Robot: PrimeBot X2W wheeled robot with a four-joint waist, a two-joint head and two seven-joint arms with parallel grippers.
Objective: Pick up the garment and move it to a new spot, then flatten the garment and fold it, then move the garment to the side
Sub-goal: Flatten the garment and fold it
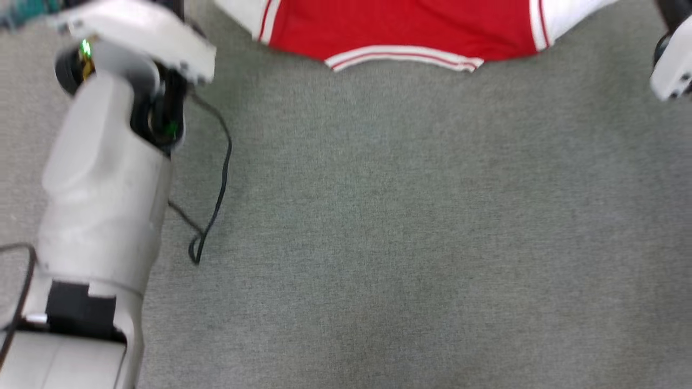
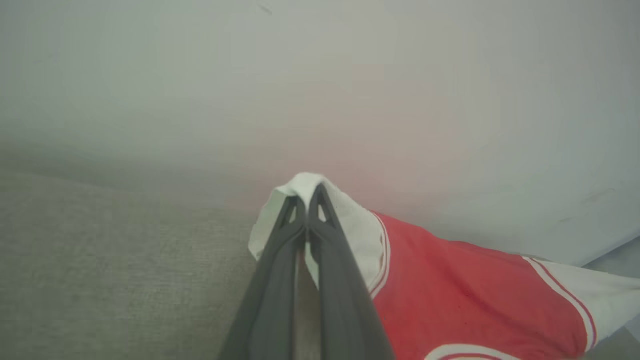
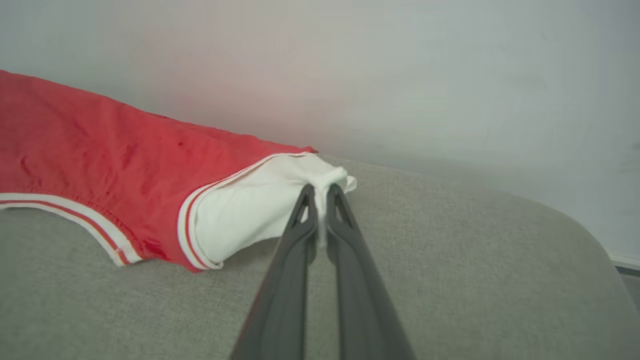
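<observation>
Left claw (image 2: 307, 192) and right claw (image 3: 320, 192) each clamp a sleeve of the garment (image 1: 400, 27) — likely mid-flattening — folding and setting aside remain.

Garment (image 1: 405, 29) matt cloth; surface (image 1: 405, 227) rough woven fabric.

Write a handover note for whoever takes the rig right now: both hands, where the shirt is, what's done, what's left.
Left hand: shut on one white sleeve of the garment.
Right hand: shut on the other white sleeve.
Garment: spread between both hands on the grey surface by a pale wall, unfolded.
Done: gripped at both sleeves.
Left: flatten, fold, move aside.
</observation>
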